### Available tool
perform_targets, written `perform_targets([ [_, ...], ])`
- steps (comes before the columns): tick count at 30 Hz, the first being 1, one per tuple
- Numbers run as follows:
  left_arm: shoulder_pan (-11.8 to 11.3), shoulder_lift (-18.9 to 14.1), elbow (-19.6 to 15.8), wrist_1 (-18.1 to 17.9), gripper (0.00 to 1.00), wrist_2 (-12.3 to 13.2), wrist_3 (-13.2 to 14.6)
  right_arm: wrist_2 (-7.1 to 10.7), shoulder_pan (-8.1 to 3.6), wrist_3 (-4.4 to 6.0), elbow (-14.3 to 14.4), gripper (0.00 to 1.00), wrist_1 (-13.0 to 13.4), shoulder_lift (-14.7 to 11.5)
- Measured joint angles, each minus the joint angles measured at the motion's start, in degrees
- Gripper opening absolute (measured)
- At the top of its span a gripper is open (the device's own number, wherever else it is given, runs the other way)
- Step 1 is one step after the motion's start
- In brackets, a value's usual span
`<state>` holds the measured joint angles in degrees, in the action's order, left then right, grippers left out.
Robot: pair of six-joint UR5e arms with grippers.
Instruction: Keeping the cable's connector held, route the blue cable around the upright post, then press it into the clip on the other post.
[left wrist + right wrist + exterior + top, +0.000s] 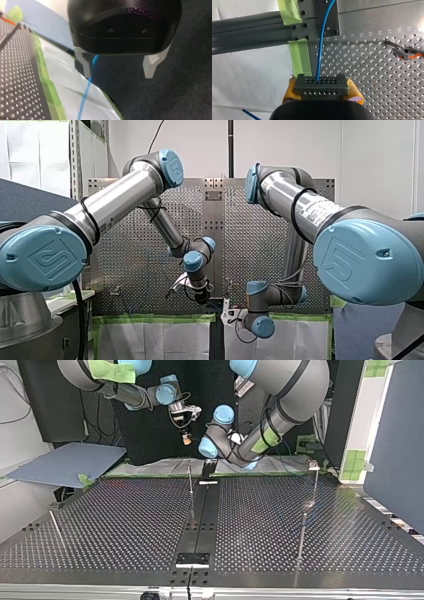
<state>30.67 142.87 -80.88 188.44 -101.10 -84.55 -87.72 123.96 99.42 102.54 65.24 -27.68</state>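
My right tool [321,93] is clamped on the grey connector [321,84], with yellow pads [290,91] on both sides of the block. The blue cable [321,50] leaves the connector's hole face and runs straight ahead. It goes over the edge of the perforated bench [374,75], past green tape [299,57] and across a bolted metal plate [333,22]. Off to one side on the bench is a thin rod with an orange piece [409,56]; can't tell if that is the clip.

My left tool [118,72] is spread wide, pale fingers [152,66] well apart, nothing gripped. The cable passes just inside one finger and drops over a white sheet [67,82] edged with green tape. Whether it touches the finger, can't tell.

In the top view both wrists sit beyond the bench's far edge, the right tool above the sheet. A thin upright post [190,477] stands at the far middle of the bench. A second post [314,485] with a small head stands at the view's right, well apart from the first.
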Motion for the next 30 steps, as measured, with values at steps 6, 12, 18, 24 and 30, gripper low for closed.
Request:
perform_targets([
  [6, 0.0, 0.0, -0.1, -0.2, 1.00, -3.0, -0.3, 0.12, 0.01, 0.00, 0.0, 0.00, 0.1, 0.0],
  [12, -0.2, 0.0, -0.1, -1.7, 1.00, -5.5, 1.3, 0.23, 0.01, 0.01, 0.0, 0.00, 0.1, 0.1],
  [18, 0.1, 0.0, -0.1, -2.6, 1.00, -3.6, 2.4, 0.47, 0.04, -0.06, -0.2, 0.00, 0.0, 0.2],
  [24, 0.1, 0.0, -0.1, -2.8, 1.00, -0.4, 1.8, 2.10, 0.44, -0.52, -0.6, 0.00, 0.1, 0.2],
  [30, -0.3, 0.1, -0.1, -2.7, 1.00, 1.6, 1.1, 3.46, 0.61, -0.68, -0.6, 0.00, 0.3, 0.2],
])
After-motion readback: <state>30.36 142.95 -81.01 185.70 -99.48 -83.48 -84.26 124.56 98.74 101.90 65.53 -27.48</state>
